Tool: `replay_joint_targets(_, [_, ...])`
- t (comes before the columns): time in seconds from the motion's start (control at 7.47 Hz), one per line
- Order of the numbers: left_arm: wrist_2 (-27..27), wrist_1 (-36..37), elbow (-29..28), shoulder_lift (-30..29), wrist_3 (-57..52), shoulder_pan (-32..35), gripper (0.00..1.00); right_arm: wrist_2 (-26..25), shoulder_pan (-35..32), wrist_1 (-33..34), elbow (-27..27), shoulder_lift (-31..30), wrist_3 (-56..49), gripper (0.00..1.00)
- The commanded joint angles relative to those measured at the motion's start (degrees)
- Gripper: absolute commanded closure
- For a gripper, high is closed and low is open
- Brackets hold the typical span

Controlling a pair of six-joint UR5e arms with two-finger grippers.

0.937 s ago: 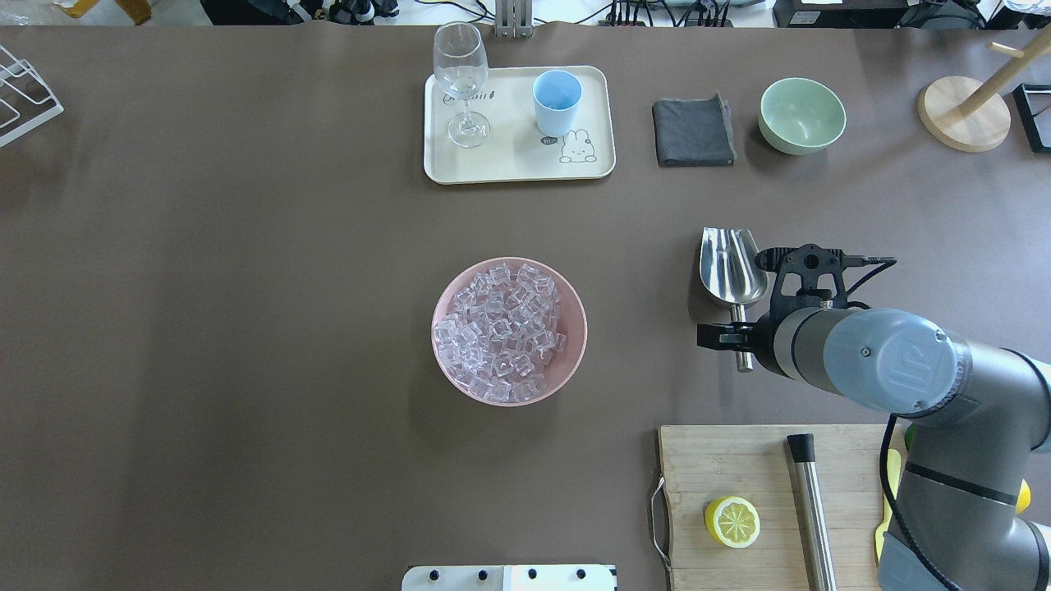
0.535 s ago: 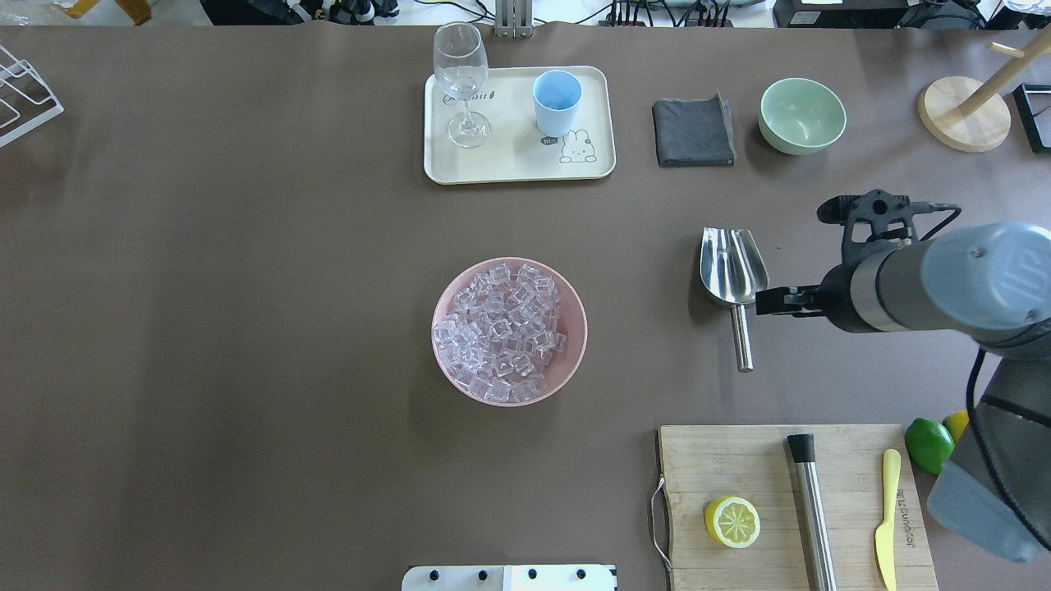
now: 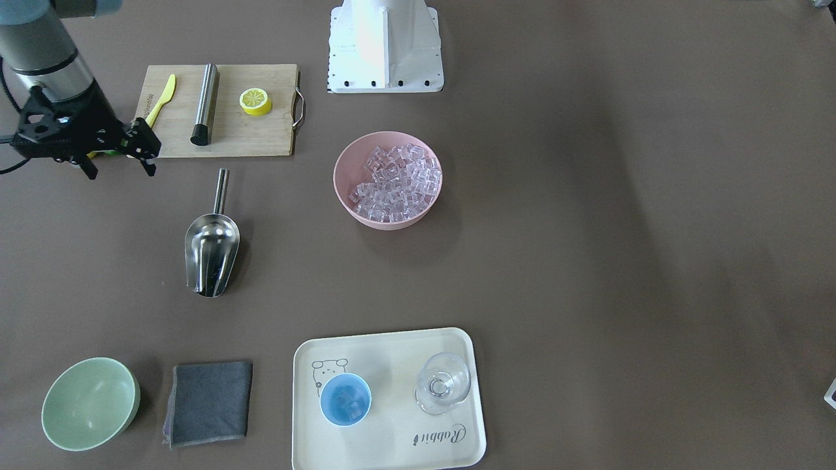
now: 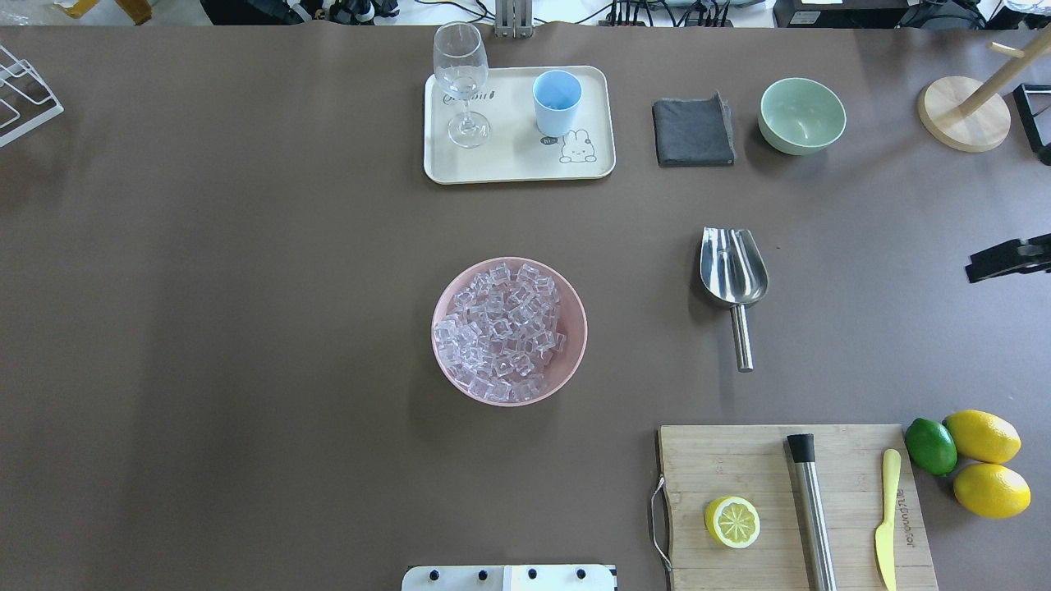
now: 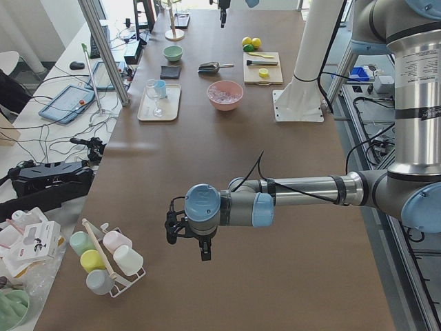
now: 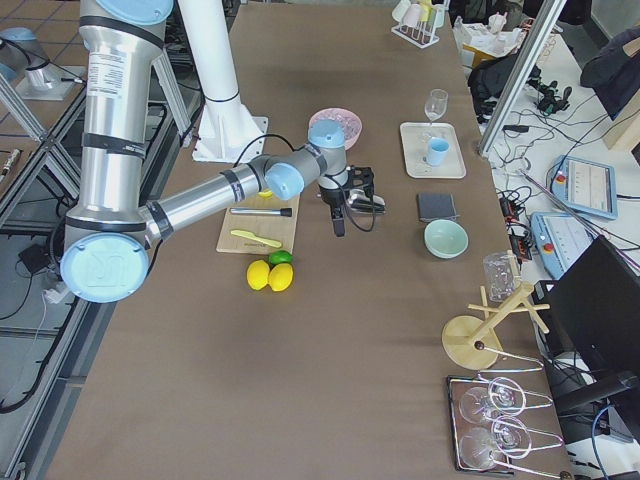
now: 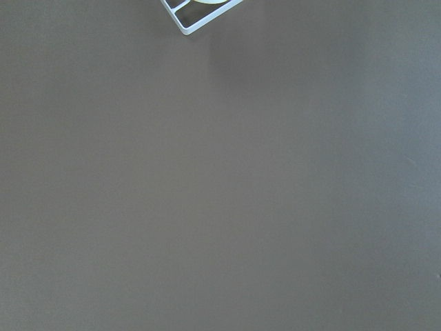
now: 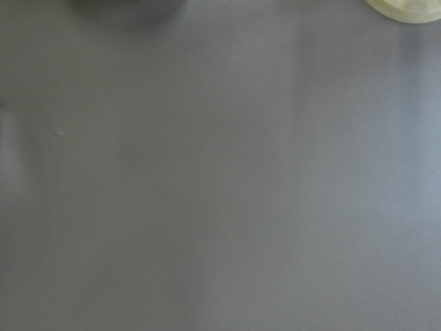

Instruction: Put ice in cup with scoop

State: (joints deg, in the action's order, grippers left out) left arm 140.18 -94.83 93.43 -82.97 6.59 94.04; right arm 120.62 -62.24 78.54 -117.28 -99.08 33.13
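Starting with the front-facing view, you are seeing the right gripper (image 3: 121, 171) hanging over the table with its fingers spread and nothing between them, just beside the board (image 3: 248, 137). It is apart from the scoop (image 3: 210, 243). The scoop is lying flat on the table, trough empty, handle pointing toward the robot. The cup (image 3: 345, 399) is standing on the tray (image 3: 392, 346) next to a glass (image 3: 443, 384), with a few cubes showing inside it. Most of the ice (image 3: 395, 181) is sitting in the pink bowl (image 3: 341, 171).

From overhead, only a black tip of the right gripper (image 4: 1008, 258) is poking in at the right edge, well right of the scoop (image 4: 733, 275). The cup (image 4: 557, 103) is standing far off, beyond the bowl.

From the left end, the left gripper (image 5: 187, 243) is hovering over bare table, well apart from everything; its jaws are standing wide open.

From the right end, the right gripper (image 6: 350, 210) is showing near the board, the scoop too hidden to tell.

Both wrist views are showing bare table; the left one is catching a rack (image 7: 200, 15) corner.

The scoop is probably going to feel stiff, smooth and slippery, so you should be taking it across the round handle, close to the trough, and squeezing firmly. The ice is likely to be light and skittish, and the cup is looking easy to tip.
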Motion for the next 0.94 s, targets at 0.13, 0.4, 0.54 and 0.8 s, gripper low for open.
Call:
replay_joint_targets(0.13, [0.0,0.0,0.1,0.0,0.0,0.0,0.03,15.3,-25.6,0.3,18.1,-2.2,-34.3,0.01])
replay_joint_targets(0.4, [0.0,0.0,0.0,0.0,-0.1,0.0,0.03,10.9,-29.5,0.3,20.8,-3.5,-38.2,0.00])
replay_joint_targets(0.54, [0.0,0.0,0.1,0.0,0.0,0.0,0.03,10.4,-29.6,0.3,20.9,-3.4,-38.1,0.00])
replay_joint_targets(0.8, [0.0,0.0,0.1,0.0,0.0,-0.1,0.03,10.6,-29.9,0.3,20.9,-3.2,-38.1,0.00])
